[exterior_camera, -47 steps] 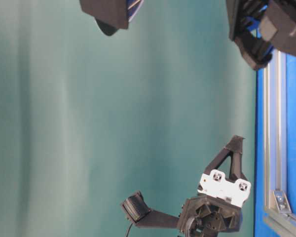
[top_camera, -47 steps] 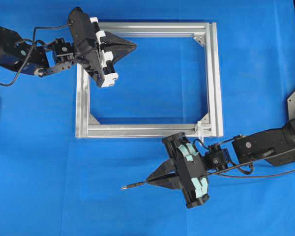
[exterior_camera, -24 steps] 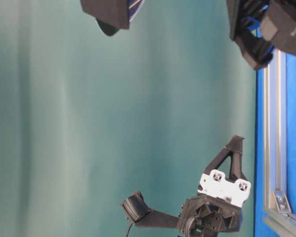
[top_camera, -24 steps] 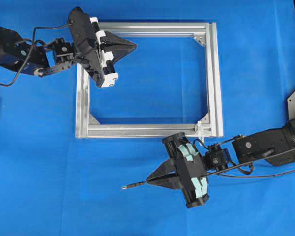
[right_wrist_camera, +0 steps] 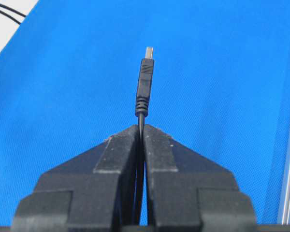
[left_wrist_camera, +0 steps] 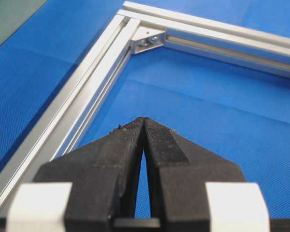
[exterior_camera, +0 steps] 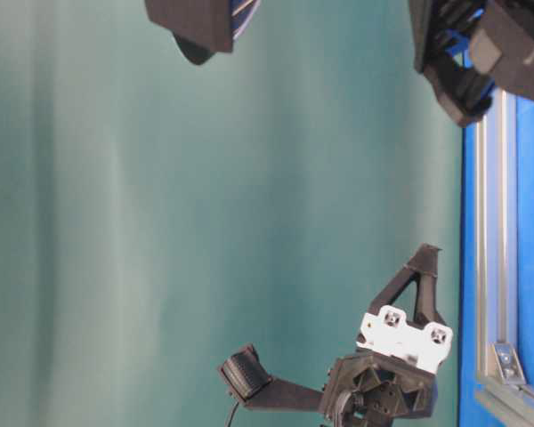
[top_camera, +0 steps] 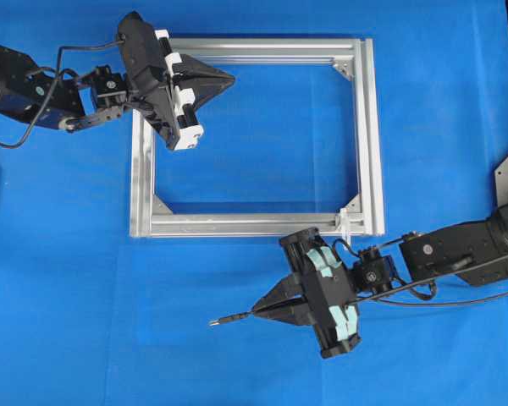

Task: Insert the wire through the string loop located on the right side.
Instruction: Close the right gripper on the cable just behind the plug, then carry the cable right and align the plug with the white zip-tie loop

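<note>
Overhead, my right pincer pinches the wire below the frame, apart from the string loop; my left pincer is pressed together over the frame's top-left. Right wrist view: plug juts past my fingertips above the table.

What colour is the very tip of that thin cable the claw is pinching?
Silvery metal, on the thin black cable's slim plug; the right wrist view shows it best.
</note>
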